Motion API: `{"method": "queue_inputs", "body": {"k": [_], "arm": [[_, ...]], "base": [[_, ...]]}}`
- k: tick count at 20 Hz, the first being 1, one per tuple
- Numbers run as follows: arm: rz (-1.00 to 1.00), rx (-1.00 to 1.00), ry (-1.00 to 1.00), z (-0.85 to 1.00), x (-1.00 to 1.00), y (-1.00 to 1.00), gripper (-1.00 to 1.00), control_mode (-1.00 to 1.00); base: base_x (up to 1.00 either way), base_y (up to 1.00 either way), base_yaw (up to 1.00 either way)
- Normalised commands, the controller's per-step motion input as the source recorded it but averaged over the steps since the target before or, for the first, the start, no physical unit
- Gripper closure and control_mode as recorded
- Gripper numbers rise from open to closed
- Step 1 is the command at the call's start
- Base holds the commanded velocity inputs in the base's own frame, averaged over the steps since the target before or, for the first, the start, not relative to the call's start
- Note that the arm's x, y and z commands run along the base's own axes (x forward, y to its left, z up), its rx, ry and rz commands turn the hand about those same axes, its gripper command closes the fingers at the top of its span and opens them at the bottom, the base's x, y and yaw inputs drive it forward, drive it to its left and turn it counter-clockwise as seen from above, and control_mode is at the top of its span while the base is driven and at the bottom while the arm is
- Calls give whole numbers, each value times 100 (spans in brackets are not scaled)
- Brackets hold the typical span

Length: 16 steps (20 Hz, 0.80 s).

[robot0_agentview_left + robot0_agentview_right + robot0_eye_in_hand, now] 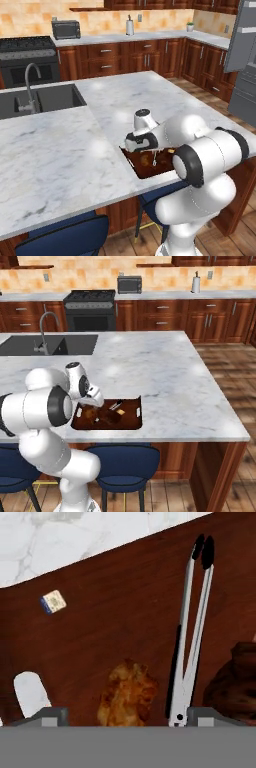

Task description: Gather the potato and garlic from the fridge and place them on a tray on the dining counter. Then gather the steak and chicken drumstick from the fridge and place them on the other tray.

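Claw: the claw [120,714] hangs low over the brown tray [131,423]; its jaws stand wide apart with nothing between them, one dark tip at each side of the browned piece below.
Under the claw: a golden-brown chicken piece [127,694], most likely the drumstick, lies on the tray floor directly beneath the open jaws, apart from both tips.
Beside it: metal tongs [192,637] with dark ends lie on the tray just beside the chicken, pointing away from the claw; a dark reddish lump [235,682], probably the steak, sits beyond the tongs.
Tray extras: a small white-and-blue tag [53,602] lies flat on the tray, well apart from the food; a white oval cut-out [31,693] shows at the tray edge, likely a handle slot.
Tray place: the tray rests on the marble dining counter [75,150], near its front edge above the blue stools [125,463].
Garlic: I cannot pick out the garlic or the potato anywhere here.
Fridge: grey fridge [242,60] stands far off, a door swung open.
Risk: lifting away crooked could let a tip clip the chicken or the tongs and nudge them; the tray near the counter edge could be shoved by the forearm.
Writing: the tag's print is too small to read.
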Motion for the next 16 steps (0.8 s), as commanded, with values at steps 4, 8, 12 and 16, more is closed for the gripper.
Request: {"method": "queue_inputs", "body": {"k": [4, 8, 12, 16], "arm": [[0, 0, 1, 80, -49, -19, -100, -100], [0, 2, -3, 16, -19, -12, -100, -100], [0, 0, -8, 97, -39, -2, -100, -100], [1, -4, -26, 100, -89, -9, -100, -100]], "base": [[0, 0, 0], [0, 0, 0], [0, 0, 0], [0, 0, 0]]}}
